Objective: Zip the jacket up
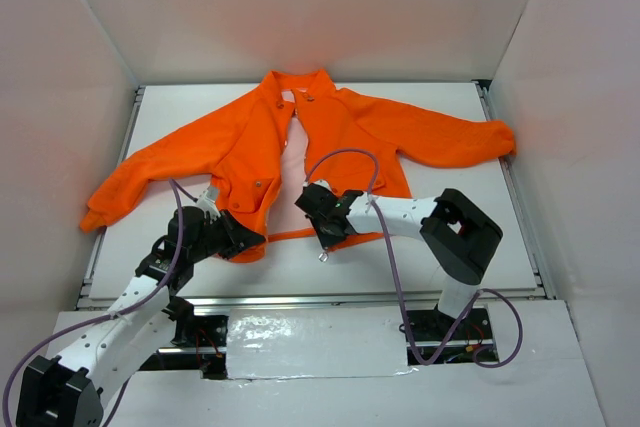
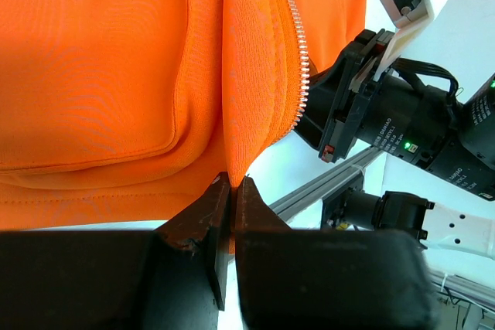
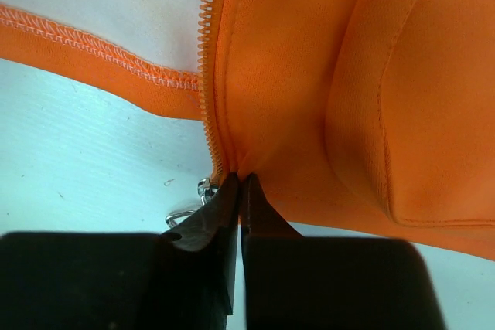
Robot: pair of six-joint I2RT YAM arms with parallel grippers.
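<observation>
The orange jacket [image 1: 330,137] lies flat on the white table, collar at the far side, front open in a narrow V. My left gripper [image 1: 244,239] is shut on the bottom corner of the jacket's left front panel; in the left wrist view [image 2: 232,182] the jaws pinch the fabric edge beside the zipper teeth [image 2: 299,44]. My right gripper [image 1: 322,231] is shut on the bottom of the right front panel [image 3: 240,178], right next to the zipper teeth [image 3: 207,75]. The metal slider and pull [image 3: 193,200] hang just left of those jaws.
White walls enclose the table [image 1: 480,247] on three sides. A metal rail [image 1: 300,299] runs along the near edge. Purple cables [image 1: 345,157] loop over the jacket's lower right part. The right arm's body [image 2: 387,121] shows close to the left gripper.
</observation>
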